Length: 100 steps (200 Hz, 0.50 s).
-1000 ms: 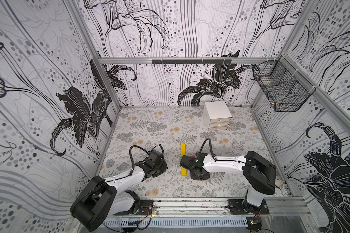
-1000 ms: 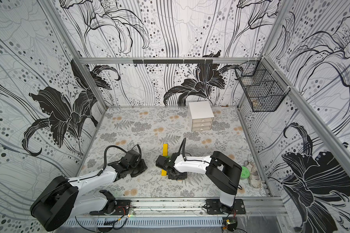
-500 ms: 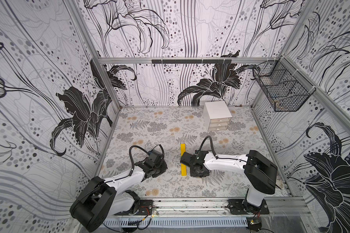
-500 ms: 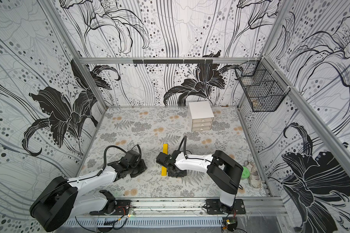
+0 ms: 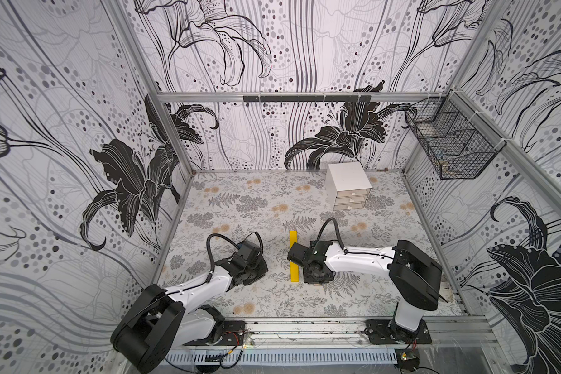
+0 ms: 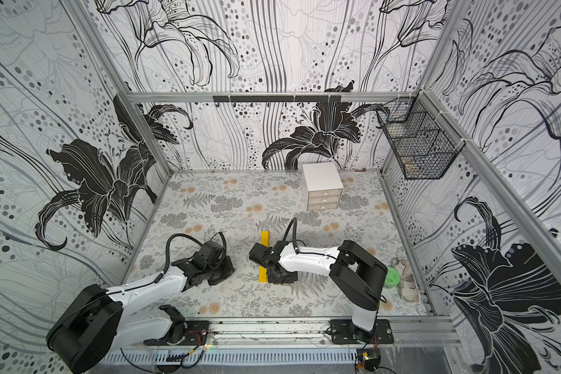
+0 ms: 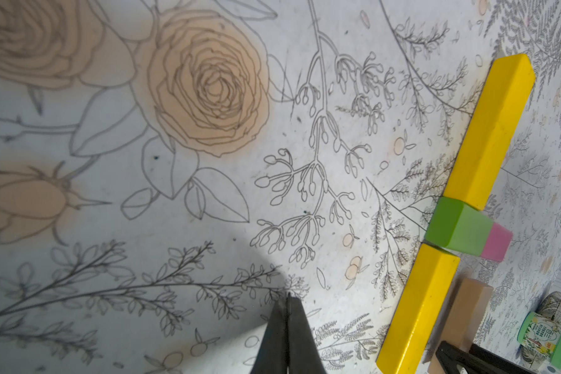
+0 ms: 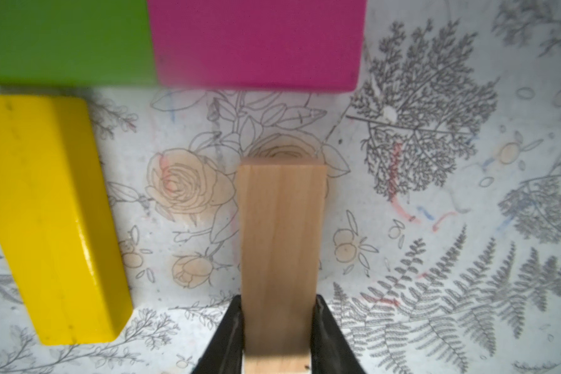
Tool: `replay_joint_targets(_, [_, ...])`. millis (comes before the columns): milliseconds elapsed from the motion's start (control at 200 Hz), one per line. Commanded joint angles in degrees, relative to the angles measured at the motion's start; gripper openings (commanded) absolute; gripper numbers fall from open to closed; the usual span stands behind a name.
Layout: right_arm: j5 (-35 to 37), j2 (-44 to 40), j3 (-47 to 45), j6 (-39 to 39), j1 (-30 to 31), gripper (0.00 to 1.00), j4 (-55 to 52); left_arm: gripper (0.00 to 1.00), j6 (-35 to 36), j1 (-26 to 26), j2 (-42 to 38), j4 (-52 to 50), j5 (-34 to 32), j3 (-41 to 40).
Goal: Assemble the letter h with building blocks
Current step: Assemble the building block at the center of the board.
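Observation:
In the left wrist view the building blocks lie in a line: a yellow block (image 7: 496, 129), a green block (image 7: 450, 226) and a second yellow block (image 7: 418, 311). A magenta block (image 7: 496, 243) juts sideways from the green one. My right gripper (image 8: 279, 301) is shut on the tan wood block (image 8: 280, 243). That block runs parallel to the yellow block (image 8: 52, 210), and its end stands a gap short of the magenta block (image 8: 256, 42). My left gripper (image 7: 288, 296) is shut and empty, low over bare mat beside the stem. In both top views the right arm hides the stem's middle (image 5: 294, 273).
A white drawer unit (image 5: 348, 186) stands at the back. A wire basket (image 5: 450, 142) hangs on the right wall. A round green lidded container (image 6: 392, 277) and a crumpled cloth (image 6: 405, 278) lie by the right wall. My left arm (image 5: 208, 285) rests left of the blocks.
My right gripper has shifted slightly toward the back with the tan block in it. The left arm has not moved.

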Motion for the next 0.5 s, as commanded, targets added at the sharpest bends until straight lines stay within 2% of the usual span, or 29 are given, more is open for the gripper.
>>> replay_joint_targets(0, [-0.1, 1.21, 0.81, -0.35, -0.69, 0.16, -1.98, 0.06, 0.1, -0.47, -0.13, -0.41, -1.37, 1.0])
replay_joint_targets(496, [-0.44, 2.4, 1.47, -1.23, -2.02, 0.18, -1.75, 0.06, 0.0, -0.51, -0.1, -0.34, -1.49, 0.4])
